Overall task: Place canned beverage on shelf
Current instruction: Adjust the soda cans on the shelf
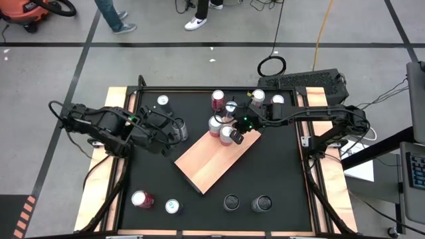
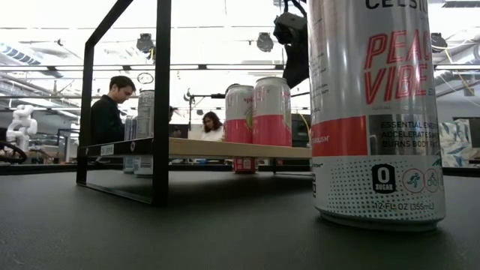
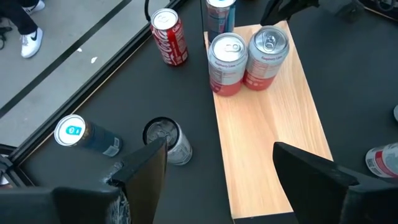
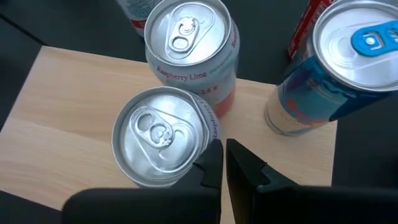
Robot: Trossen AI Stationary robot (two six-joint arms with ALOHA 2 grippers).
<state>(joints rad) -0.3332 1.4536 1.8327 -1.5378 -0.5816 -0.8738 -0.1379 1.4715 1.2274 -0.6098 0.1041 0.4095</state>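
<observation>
Two pink cans stand upright and side by side on the far end of the shelf (image 1: 216, 158), the light wooden board that lies at an angle in the middle of the black table (image 1: 279, 172). One is the Raspberry Lime can (image 4: 189, 46); the other is a pink can (image 4: 163, 135) just beside it. Both rest fully on the wood.

The right gripper (image 4: 224, 163) hangs just above the shelf, right beside the pink can. Its fingers are pressed together with nothing between them, and they do not grip either can. That suggests the latest placement is finished and the right arm is between cans.

The left gripper (image 3: 217, 165) waits at the left of the shelf, over the black table, with its fingers spread wide and empty. A silver can (image 3: 166, 142) stands just beyond its fingers, and a blue-topped can (image 3: 87, 134) lies a little farther out.

More cans wait off the shelf: a red cola can at the far side, and several near the table's front edge. The likely next move is to lift the right gripper clear of the placed cans without knocking them, then open over another can, grasp it, and set it on the bare near part of the board.
</observation>
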